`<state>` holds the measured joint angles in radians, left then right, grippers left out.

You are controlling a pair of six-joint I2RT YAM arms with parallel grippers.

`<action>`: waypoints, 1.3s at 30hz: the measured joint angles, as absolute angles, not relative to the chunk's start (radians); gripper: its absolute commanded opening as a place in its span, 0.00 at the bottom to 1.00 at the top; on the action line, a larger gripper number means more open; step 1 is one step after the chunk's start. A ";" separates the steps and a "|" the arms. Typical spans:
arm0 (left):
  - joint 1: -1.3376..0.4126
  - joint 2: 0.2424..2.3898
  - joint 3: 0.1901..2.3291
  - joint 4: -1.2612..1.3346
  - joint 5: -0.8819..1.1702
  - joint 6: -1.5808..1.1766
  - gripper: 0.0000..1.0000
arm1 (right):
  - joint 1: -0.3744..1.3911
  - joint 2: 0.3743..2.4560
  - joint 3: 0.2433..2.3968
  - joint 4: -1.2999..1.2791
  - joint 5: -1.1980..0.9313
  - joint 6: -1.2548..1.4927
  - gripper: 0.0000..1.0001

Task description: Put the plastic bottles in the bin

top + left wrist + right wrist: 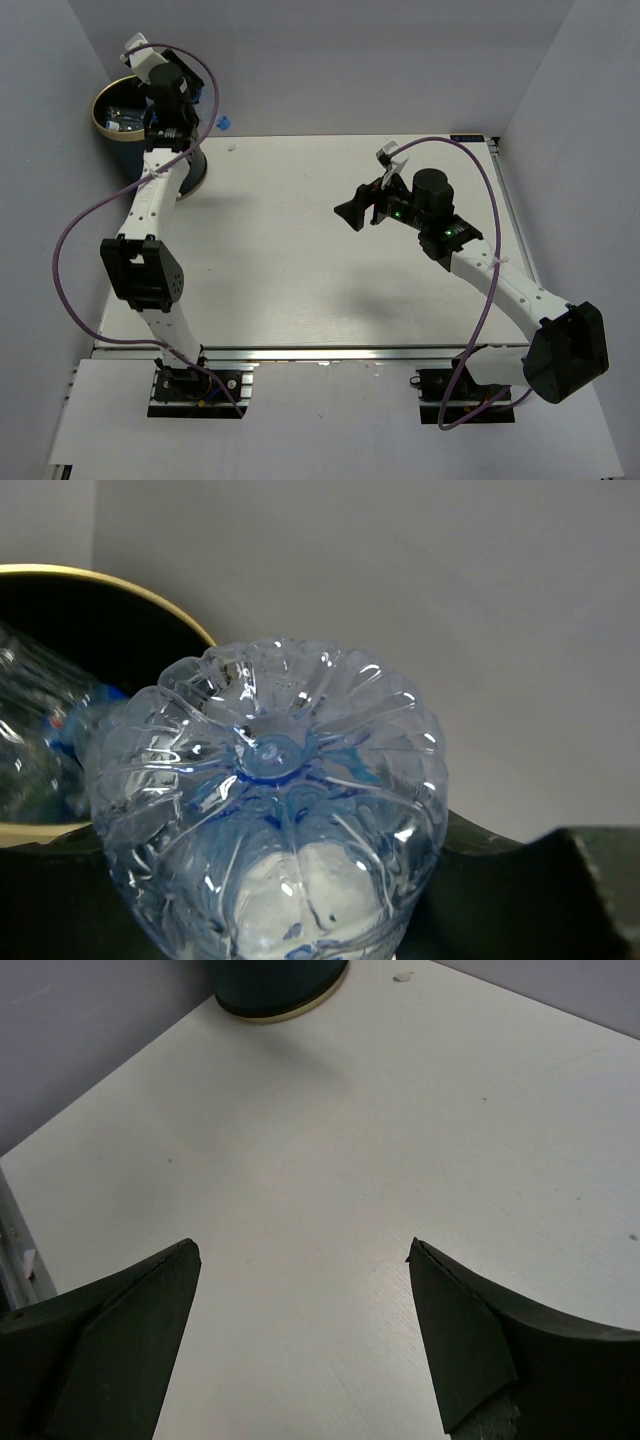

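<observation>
The dark teal bin with a gold rim stands on the table's far left corner. Several clear bottles lie inside it; they also show in the left wrist view. My left gripper is beside the bin's right rim, shut on a clear blue-tinted bottle whose ribbed base points toward the wrist camera. Its dark fingers flank the bottle. My right gripper is open and empty above the middle of the table; its fingertips stand wide apart.
The white table holds no bottles that I can see. A white speck sits near the far left edge. The bin's base shows at the top of the right wrist view. Grey walls surround the table.
</observation>
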<state>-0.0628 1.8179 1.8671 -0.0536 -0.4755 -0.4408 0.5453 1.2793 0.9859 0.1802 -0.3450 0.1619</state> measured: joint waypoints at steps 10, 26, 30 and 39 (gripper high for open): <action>0.180 1.957 2.112 -0.152 -0.587 -0.516 0.29 | 0.532 1.273 0.983 0.133 -0.268 0.117 0.89; 0.231 1.947 2.051 -0.149 -0.635 -0.562 0.49 | 0.529 1.301 0.983 0.130 -0.260 0.093 0.89; 0.231 1.949 2.052 -0.107 -0.604 -0.566 0.52 | 0.525 1.307 0.983 0.130 -0.256 0.086 0.89; 0.223 2.030 2.053 0.047 -0.525 -0.540 0.53 | 0.519 1.321 0.983 0.130 -0.229 0.062 0.89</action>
